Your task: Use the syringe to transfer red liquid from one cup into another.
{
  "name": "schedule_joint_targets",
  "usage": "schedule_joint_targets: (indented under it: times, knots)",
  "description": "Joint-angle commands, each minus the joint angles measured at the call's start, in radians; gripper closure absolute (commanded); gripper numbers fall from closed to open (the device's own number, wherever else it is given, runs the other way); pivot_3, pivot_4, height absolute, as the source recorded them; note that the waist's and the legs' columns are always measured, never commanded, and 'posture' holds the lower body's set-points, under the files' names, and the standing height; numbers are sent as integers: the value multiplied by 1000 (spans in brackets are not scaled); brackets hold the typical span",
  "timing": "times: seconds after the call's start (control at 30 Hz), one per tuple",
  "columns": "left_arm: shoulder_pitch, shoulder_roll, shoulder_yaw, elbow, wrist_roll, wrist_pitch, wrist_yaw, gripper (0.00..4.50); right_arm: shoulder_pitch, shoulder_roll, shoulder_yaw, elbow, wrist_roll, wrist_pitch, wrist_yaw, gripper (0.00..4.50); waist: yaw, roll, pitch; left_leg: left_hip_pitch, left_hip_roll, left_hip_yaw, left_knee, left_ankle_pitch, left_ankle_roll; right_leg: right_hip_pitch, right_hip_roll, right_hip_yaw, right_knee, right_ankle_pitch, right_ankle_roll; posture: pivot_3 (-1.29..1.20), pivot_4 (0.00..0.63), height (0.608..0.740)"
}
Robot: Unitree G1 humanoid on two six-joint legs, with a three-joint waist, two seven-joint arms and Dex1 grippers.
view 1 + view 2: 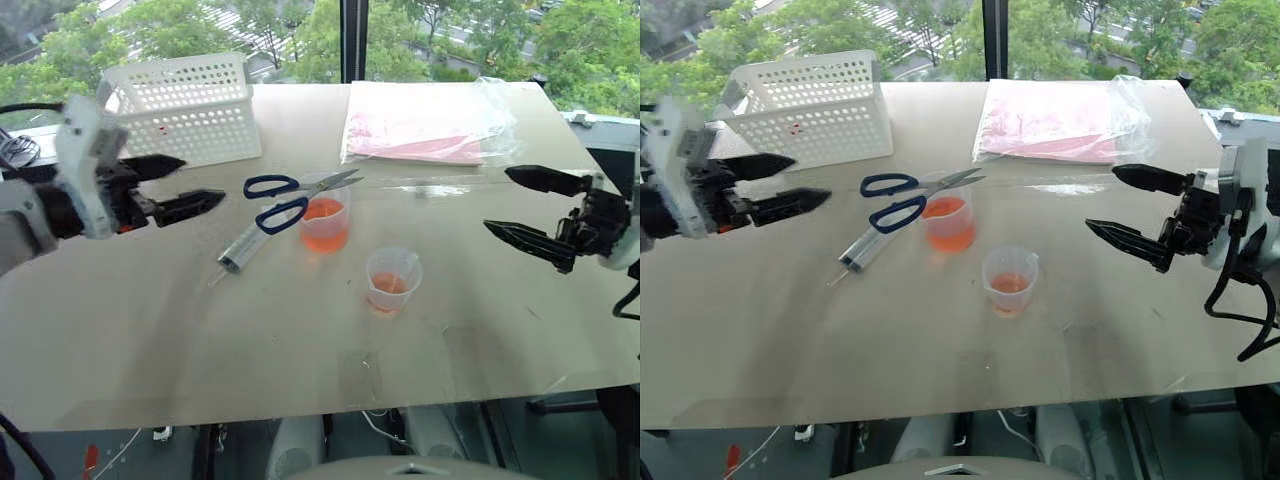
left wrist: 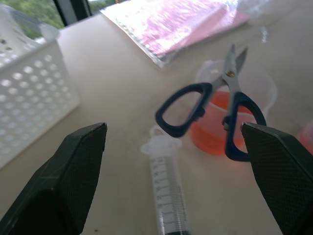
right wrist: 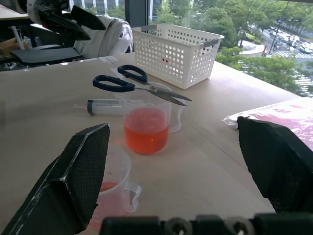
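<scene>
Opening step, nothing grasped yet. Left tool [image 1: 175, 186] wide, empty, above the worktop [image 1: 150, 330], well apart from the tall cup [image 1: 324, 224] on its basket side. Right tool [image 1: 530, 207] wide too, empty, well apart from that cup on the other side.

Syringe [image 1: 243, 245] flat on the worktop just beside the tall cup, toward the left tool, partly under the scissors [image 1: 285, 200]. Scissors resting across the tall cup's rim, handles over the syringe. Red liquid [image 1: 324, 228] filling much of the tall cup. Short cup [image 1: 392, 279] near the tall cup, toward the robot, with a little red at its bottom.

Next, probably: scissors lifted clear first, then syringe gripped by the barrel and its tip brought to the tall cup. Risk of tipping the cup while shifting the scissors.
</scene>
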Motion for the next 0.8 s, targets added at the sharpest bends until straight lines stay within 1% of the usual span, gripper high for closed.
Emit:
schedule_joint_targets:
  times: [0.03,0.1,0.2,0.3,0.37,0.47,0.57,0.7,0.8]
  knots:
    - [-183,67,-160,119,96,10,-160,33,28,-10,-45,-23,-8,-27,2,0,6,0,0,-1,0,0,0,0,0,-1,0,-1,-1,0,0,0,150,740]
    - [-304,66,-277,188,173,3,-255,33,39,-7,-47,-39,-7,-27,-8,0,5,1,1,-1,-1,1,0,0,0,-1,1,0,-1,-2,3,0,150,740]
    - [-491,24,-445,299,308,-34,-414,33,41,-1,-43,-60,-3,-26,-23,0,6,0,1,-2,-2,0,1,0,0,-1,1,1,-1,-2,4,0,150,740]
    - [-625,-27,-576,409,446,-95,-555,33,40,9,-37,-81,5,-26,-33,0,7,0,1,-3,-2,0,2,0,0,-1,2,1,-1,-2,4,0,150,740]
    - [-689,-62,-637,475,523,-138,-631,33,51,15,-33,-98,8,-26,-36,0,6,0,1,-6,-2,-1,3,0,0,-3,2,1,-1,-2,4,0,150,740]
    - [-762,-117,-695,569,627,-203,-704,33,76,18,-41,-117,9,-22,-40,0,6,0,1,-14,-1,-3,6,0,0,-10,4,0,1,0,4,0,150,740]
    - [-812,-169,-709,640,688,-238,-739,33,97,17,-49,-120,0,-24,-41,0,7,0,1,-16,-1,-3,6,0,0,-12,4,1,2,3,4,0,150,740]
    - [-863,-247,-717,664,725,-221,-786,33,135,17,-51,-128,-26,-38,-48,0,8,0,0,-17,-1,-3,6,0,0,-13,4,1,2,2,4,0,150,740]
    - [-879,-267,-735,651,728,-212,-793,33,151,21,-62,-145,-19,-39,-65,0,8,0,0,-17,-1,-3,7,0,0,-13,4,1,2,2,4,0,150,740]
